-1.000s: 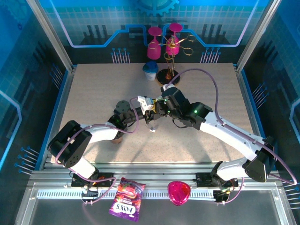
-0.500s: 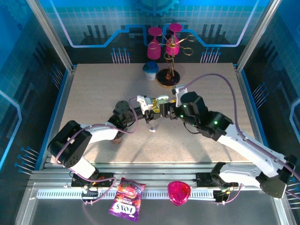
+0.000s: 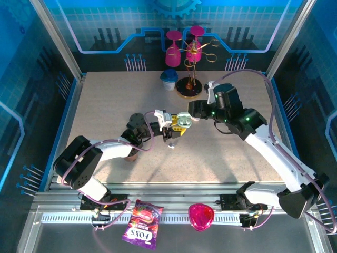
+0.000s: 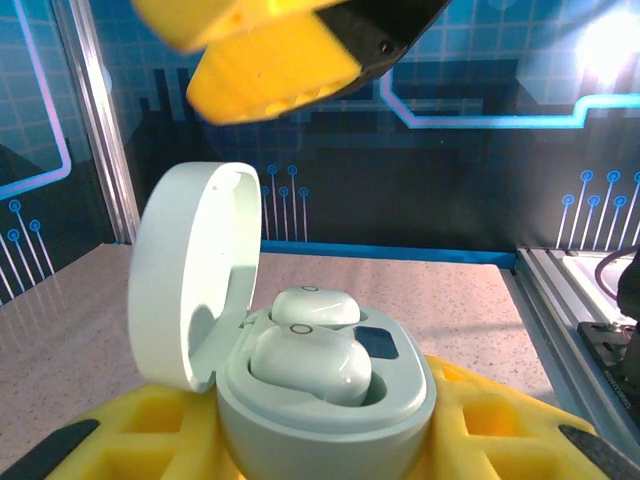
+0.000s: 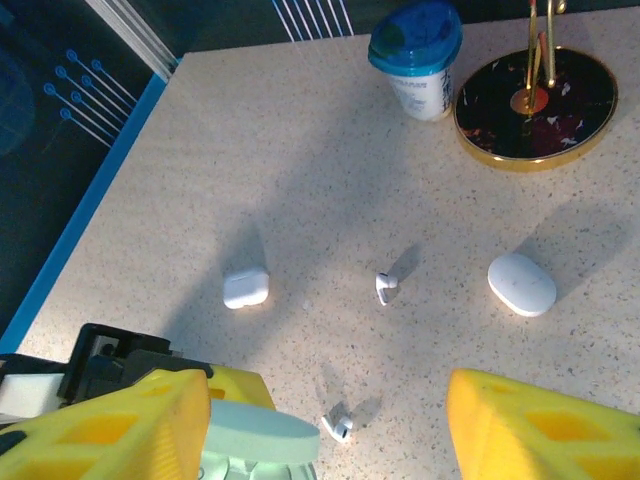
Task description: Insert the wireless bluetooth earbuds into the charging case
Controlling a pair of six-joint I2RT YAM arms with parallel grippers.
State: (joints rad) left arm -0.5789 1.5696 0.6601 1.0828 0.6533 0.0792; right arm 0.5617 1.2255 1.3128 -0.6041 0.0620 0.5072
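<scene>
On the speckled table (image 3: 105, 105), your left arm is stretching low toward the middle, with the left gripper (image 3: 172, 126) clamping the open case (image 4: 330, 410) upright, its lid tilting back. Two earbuds (image 4: 310, 362) are sitting inside, apparently fully seated. Your right arm is arching in from the right, and the right gripper (image 3: 196, 112) is hanging released just beside the case. Two more earbuds (image 5: 385, 287) are lying loose on the table.

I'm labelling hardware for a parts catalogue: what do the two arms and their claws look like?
The left arm and right arm share white shells, black joints and looping purple cables. The left claw and right claw have yellow recessed fingers.
</scene>
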